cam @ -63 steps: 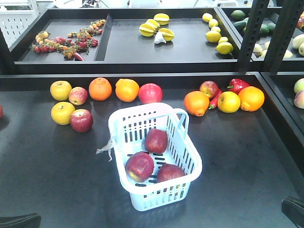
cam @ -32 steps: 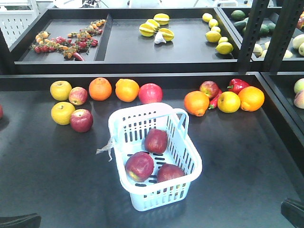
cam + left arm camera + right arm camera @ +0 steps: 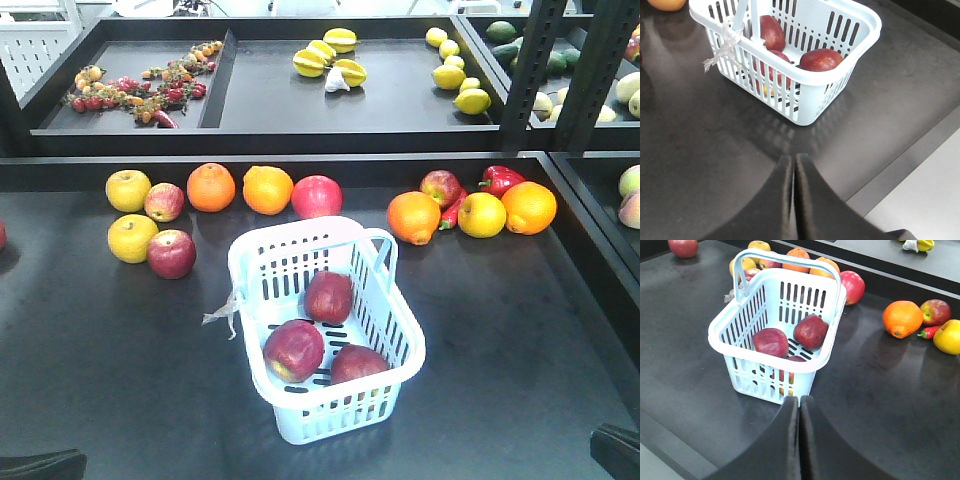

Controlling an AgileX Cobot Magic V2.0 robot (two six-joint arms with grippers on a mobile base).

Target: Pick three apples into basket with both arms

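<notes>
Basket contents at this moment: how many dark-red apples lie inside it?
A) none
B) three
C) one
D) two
B: the front view shows three dark-red apples resting on the floor of the basket, while both grippers, left and right, are shut and empty.

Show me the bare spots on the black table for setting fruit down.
Bare: the black table left of the white slotted plastic basket, and right of it, below the round oranges. Crowded: the rear fruit row around the round pinkish-red apple.
</notes>
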